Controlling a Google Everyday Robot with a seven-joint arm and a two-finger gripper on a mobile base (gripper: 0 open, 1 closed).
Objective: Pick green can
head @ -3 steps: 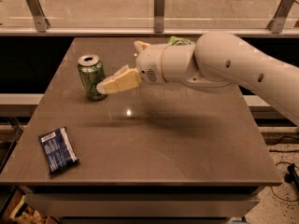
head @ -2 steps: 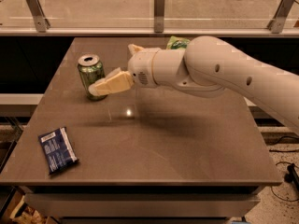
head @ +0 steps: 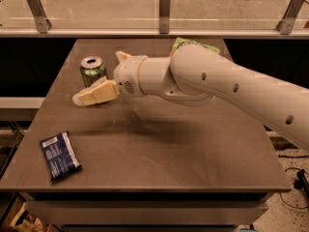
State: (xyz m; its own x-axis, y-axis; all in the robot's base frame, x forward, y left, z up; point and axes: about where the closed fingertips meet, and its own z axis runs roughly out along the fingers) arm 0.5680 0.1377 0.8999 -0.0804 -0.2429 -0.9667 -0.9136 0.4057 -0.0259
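Can (head: 92,67) upright at worktop (head: 193,168) 10 o'clock, my claw (head: 98,93) low across its 6 o'clock side, it's set wide open; risk as I judge it: any sideways nudge toward 9 tips the can or shoves it off the edge.

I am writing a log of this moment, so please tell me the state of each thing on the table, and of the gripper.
Green can: upright on the table, not lifted.
Gripper: open, at the can, one finger in front of it.
Blue packet: lying flat near the front edge, apart from the can.
Green bag: at the far edge, mostly hidden behind the arm.
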